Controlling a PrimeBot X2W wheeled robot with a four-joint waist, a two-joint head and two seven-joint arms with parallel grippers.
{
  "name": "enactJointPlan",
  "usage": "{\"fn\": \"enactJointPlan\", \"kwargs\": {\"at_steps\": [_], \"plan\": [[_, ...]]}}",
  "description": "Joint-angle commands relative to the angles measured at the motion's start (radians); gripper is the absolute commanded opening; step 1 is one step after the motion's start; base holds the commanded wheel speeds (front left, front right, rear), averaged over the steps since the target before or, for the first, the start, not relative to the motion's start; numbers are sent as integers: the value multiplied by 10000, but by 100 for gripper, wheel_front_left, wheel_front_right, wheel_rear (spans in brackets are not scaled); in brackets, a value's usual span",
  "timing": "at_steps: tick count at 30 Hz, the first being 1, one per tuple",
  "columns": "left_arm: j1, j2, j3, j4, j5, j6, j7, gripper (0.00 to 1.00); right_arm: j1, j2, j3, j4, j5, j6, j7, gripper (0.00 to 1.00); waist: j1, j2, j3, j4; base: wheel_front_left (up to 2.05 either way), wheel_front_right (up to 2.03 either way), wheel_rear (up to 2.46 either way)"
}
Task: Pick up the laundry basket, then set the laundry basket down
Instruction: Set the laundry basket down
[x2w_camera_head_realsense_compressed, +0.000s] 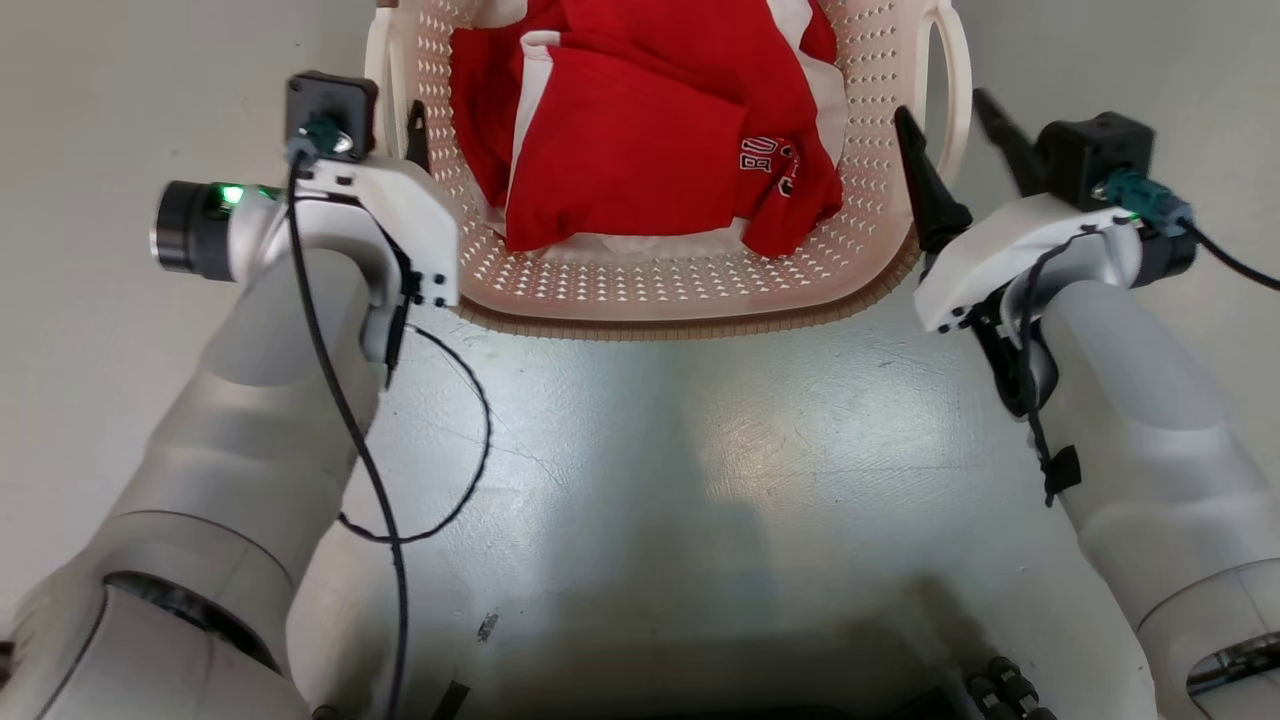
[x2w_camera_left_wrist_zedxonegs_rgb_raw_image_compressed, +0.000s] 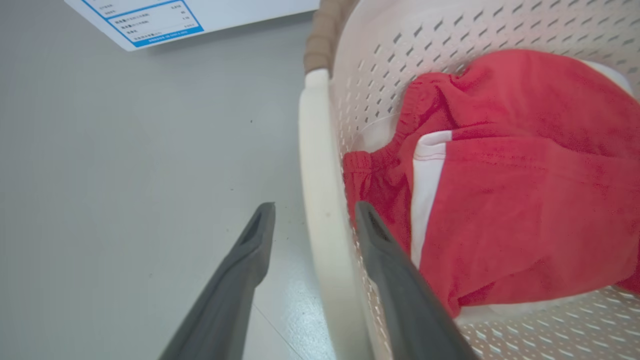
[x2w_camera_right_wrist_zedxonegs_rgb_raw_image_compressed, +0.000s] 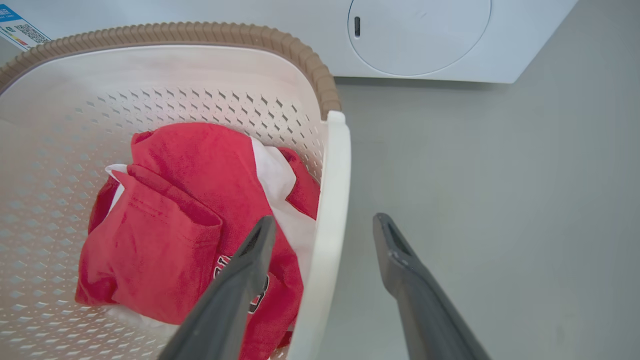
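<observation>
Centrally, the cream-white perforated plastic laundry basket (x2w_camera_head_realsense_compressed: 700, 290) with a brown woven-look rim sits on the glossy grey floor (x2w_camera_head_realsense_compressed: 700, 450) before a white washing machine (x2w_camera_right_wrist_zedxonegs_rgb_raw_image_compressed: 425, 40), holding a crumpled red-and-white garment (x2w_camera_head_realsense_compressed: 630, 150). The left gripper (x2w_camera_left_wrist_zedxonegs_rgb_raw_image_compressed: 315, 210) straddles the basket's left white loop handle (x2w_camera_left_wrist_zedxonegs_rgb_raw_image_compressed: 312, 125), jaws wide, one dark finger outside and one inside the wall. The right gripper (x2w_camera_right_wrist_zedxonegs_rgb_raw_image_compressed: 324, 221) straddles the right white loop handle (x2w_camera_right_wrist_zedxonegs_rgb_raw_image_compressed: 335, 165) likewise, jaws wide and not clamped.

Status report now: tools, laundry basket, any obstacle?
Left tool open astride left handle. Right tool open astride right handle. Laundry basket ungripped, red clothes inside. Washing machine beyond, apart.
</observation>
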Motion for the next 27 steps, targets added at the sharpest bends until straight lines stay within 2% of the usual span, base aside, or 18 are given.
{"fn": "enactJointPlan", "kwargs": {"at_steps": [1, 8, 15, 22, 27], "plan": [[-17, 400, 171, 68, -50, 67, -35, 100, 574, 153, -28, -221, -249, 58, -135, 100, 1, 0, 4, 3, 0, 0, 0], [47, 366, 269, 187, -86, -30, -55, 100, 892, 376, -897, -555, -1024, 58, -135, 100, 1, 0, -291, -31, 0, 0, 0], [404, 383, 485, 30, -97, -17, -58, 100, 1213, 506, -1295, -656, -1422, 58, -135, 100, 1, 0, -857, -78, 0, 0, 0], [1223, 365, 1025, -687, -55, -50, -59, 100, 1664, 511, -1582, -957, -1839, 58, -135, 100, 1, 0, -2003, -32, 0, 0, 0], [2113, 525, 1764, -1657, 216, 111, -60, 100, 2091, 478, -1783, -1255, -2048, 58, -135, 100, 1, 0, -3135, -10, 0, 0, 0]]}}
